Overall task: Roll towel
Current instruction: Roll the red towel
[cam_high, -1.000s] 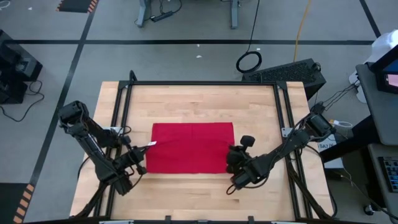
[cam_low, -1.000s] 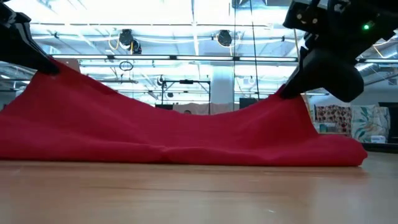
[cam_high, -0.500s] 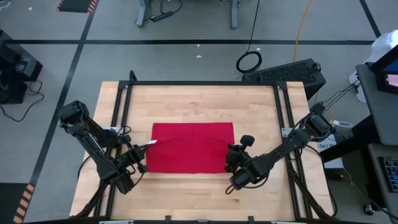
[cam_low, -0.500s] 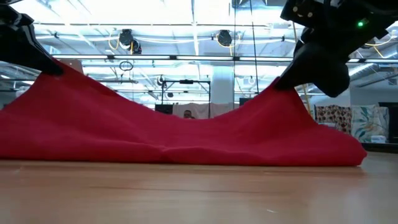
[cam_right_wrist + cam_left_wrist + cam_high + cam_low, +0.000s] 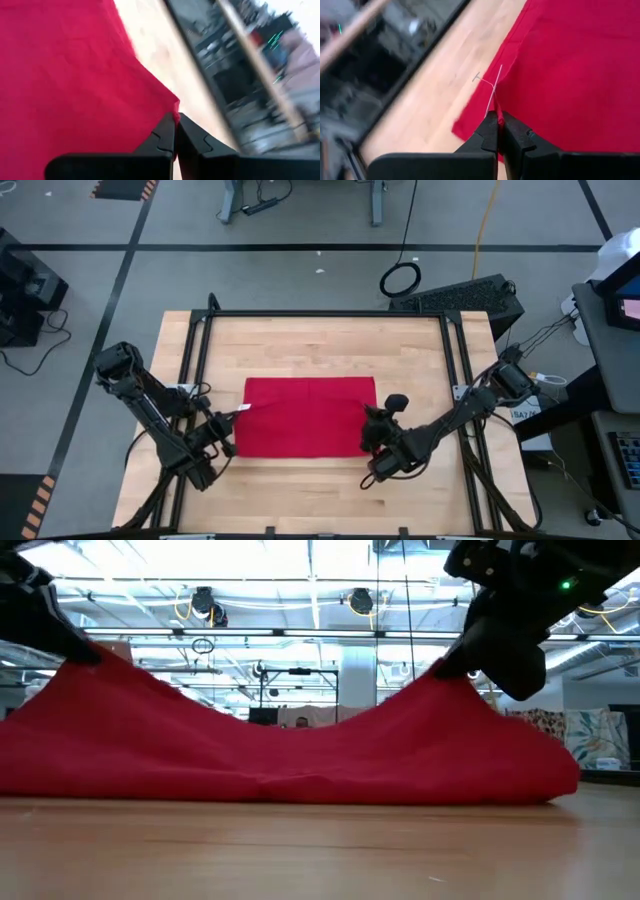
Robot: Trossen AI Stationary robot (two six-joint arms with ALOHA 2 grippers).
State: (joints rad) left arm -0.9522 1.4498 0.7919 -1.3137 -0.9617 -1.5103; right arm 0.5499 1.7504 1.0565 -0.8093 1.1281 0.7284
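Note:
The red towel (image 5: 310,415) lies in the middle of the wooden table, with a small white tag (image 5: 243,410) at its left edge. Its two sides are raised, and the middle sags between them (image 5: 300,750). The lower part rests on the wood along the near side. My left gripper (image 5: 232,422) is shut on the raised left side. My right gripper (image 5: 368,420) is shut on the raised right side. My left gripper pinches the towel's left edge (image 5: 504,102) between its two fingers, right by the white tag. It comes slanting down from the table's left. That edge is held up off the table (image 5: 85,655), and the cloth slopes down from it, slightly slack. A lower layer (image 5: 467,122) shows beneath. My right gripper pinches a corner on the towel's right edge (image 5: 169,106) between its two fingers, slanting down from the table's right. The corner is lifted clear (image 5: 445,680). The cloth falls away from it to the table on both sides.
A black frame rail (image 5: 320,313) runs round the table's far and side edges. Bare wood (image 5: 320,490) lies between the towel and the near edge, and a narrower strip (image 5: 320,345) lies behind the towel.
My right gripper has turned a little and carried its raised corner slightly up and toward the table's left. The towel's right end on the table has drawn inward with it. The left side has stayed where it was.

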